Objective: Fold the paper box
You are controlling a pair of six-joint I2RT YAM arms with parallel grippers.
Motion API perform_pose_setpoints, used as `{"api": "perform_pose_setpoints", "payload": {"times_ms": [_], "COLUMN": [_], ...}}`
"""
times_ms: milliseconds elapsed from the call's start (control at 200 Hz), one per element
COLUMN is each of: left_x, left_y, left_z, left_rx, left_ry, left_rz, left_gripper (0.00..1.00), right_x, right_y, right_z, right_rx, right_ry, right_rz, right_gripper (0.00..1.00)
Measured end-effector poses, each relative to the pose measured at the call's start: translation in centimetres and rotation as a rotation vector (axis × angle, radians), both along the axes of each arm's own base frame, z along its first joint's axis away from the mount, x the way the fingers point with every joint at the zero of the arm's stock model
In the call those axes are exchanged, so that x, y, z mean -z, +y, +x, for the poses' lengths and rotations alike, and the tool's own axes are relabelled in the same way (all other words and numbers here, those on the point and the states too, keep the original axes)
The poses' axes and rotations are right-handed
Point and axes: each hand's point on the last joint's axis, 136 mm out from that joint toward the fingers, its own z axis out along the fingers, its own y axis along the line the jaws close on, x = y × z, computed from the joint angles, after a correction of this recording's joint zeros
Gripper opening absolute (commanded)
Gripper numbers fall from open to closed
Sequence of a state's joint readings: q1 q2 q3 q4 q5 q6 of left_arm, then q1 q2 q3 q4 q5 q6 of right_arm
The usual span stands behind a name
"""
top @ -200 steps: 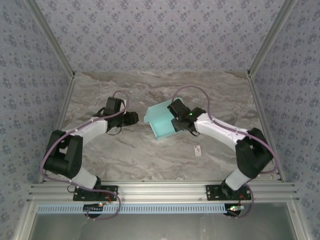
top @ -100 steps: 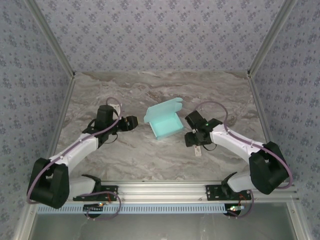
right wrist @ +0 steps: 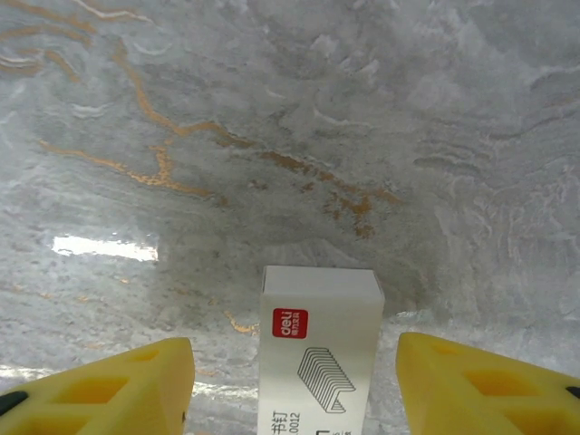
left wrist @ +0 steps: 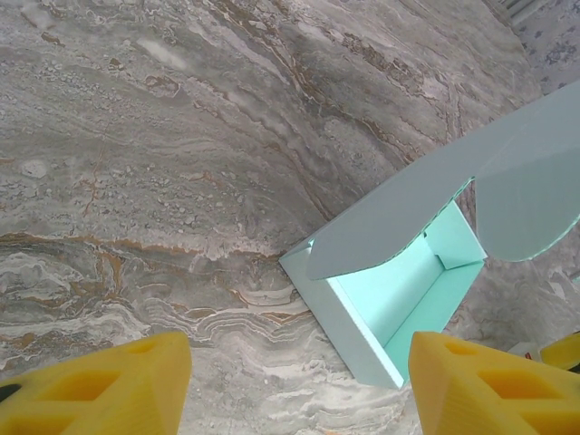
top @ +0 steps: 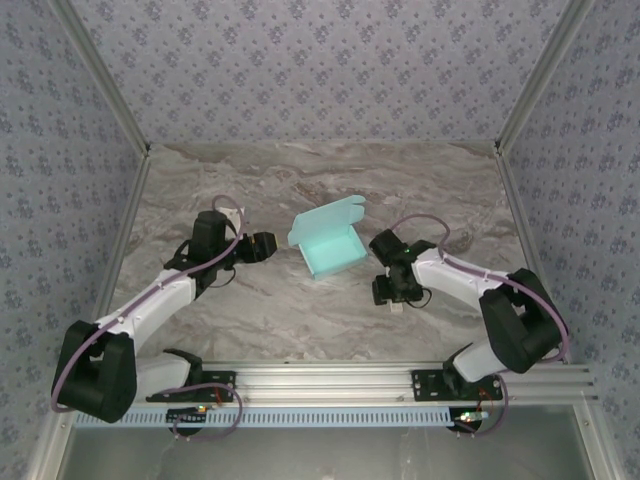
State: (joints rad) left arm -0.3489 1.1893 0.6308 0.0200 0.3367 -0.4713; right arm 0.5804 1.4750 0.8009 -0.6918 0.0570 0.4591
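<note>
White box (right wrist: 319, 353) — "deli", "0012"

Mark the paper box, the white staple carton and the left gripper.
paper box (top: 335, 252), top external view, turquoise inner floor of the tray.
white staple carton (right wrist: 319, 362), right wrist view, its printed top face.
left gripper (left wrist: 292, 388), left wrist view, midway between yellow fingertips.

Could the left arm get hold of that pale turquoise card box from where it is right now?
Probably yes. The left gripper is open and sits just beside the pale turquoise card box, facing its near corner, with bare marble table between them and nothing in the way.
</note>
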Motion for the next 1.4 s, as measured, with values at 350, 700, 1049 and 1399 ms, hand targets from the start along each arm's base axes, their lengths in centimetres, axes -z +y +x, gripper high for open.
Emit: {"api": "perform_pose_setpoints", "payload": {"times_ms": [350, 700, 1049, 1399], "left_x": [0.0, -0.2, 0.4, 0.9], "left_y": [0.1, 0.3, 0.6, 0.9], "left_z": [0.1, 0.2, 0.0, -0.1], "left_rx": [-0.008, -0.012, -0.021, -0.03], "left_ry": [-0.002, -0.019, -0.006, 0.006], "left_rz": [0.007, 0.017, 0.034, 0.049], "left_gripper": [0.65, 0.65, 0.66, 0.66], "right_x": [0.9, 0.9, -6.3, -8.5], "right_y": [-0.8, -0.6, 6.3, 11.9], "right_z": [-0.1, -0.2, 3.7, 9.0], "right_rx": [0.005, -0.013, -0.178, -0.212], "right_ry": [0.013, 0.004, -0.274, -0.451], "right_rz": [-0.019, -0.02, 0.171, 0.282], "right_gripper": [0.46, 0.37, 0.37, 0.36]}}
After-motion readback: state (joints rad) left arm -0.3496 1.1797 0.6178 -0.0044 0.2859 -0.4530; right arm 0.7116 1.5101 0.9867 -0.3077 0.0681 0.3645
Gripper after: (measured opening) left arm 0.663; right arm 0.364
